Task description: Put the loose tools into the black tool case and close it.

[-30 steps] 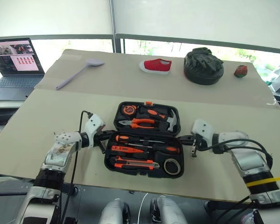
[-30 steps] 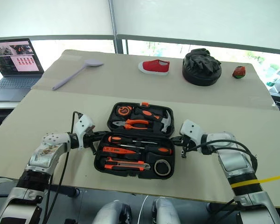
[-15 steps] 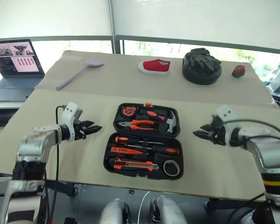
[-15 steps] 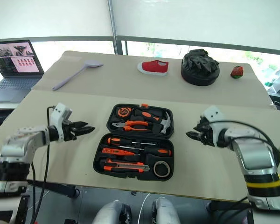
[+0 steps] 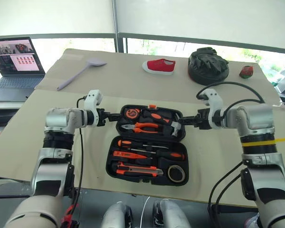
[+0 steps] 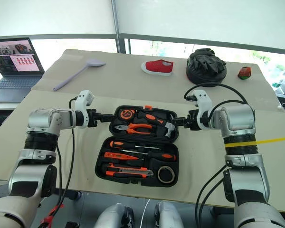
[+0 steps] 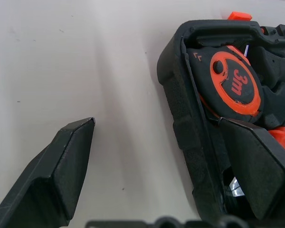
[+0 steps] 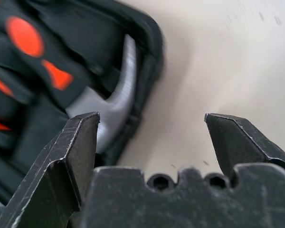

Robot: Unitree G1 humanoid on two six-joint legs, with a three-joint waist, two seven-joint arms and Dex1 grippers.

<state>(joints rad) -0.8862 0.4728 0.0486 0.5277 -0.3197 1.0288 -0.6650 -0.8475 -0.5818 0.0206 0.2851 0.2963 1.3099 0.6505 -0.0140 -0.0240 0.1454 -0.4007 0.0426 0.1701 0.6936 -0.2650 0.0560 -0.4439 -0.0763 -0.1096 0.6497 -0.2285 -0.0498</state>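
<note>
Black tool case lies open on the worktop, tools seated in its slots.
Eye views: left gripper and right gripper flank the far half. Wrist views: both jaws spread, straddling the case's side walls, grasping nothing.

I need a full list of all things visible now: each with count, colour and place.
tool case: 1, black, open, table centre
screwdrivers: 3, orange-black, near half of case
utility knife: 1, orange-black, near half
tape roll: 1, grey, near half, right corner
pliers: 1, orange handles, far half
hammer: 1, far half, right
tape measure: 1, orange-black, far half, left
spoon: 1, lilac, far left
shoe: 1, red, far centre
round bag: 1, black, far right
laptop: 1, left of table
left gripper: open, at case's left edge
right gripper: open, at case's right edge
</note>
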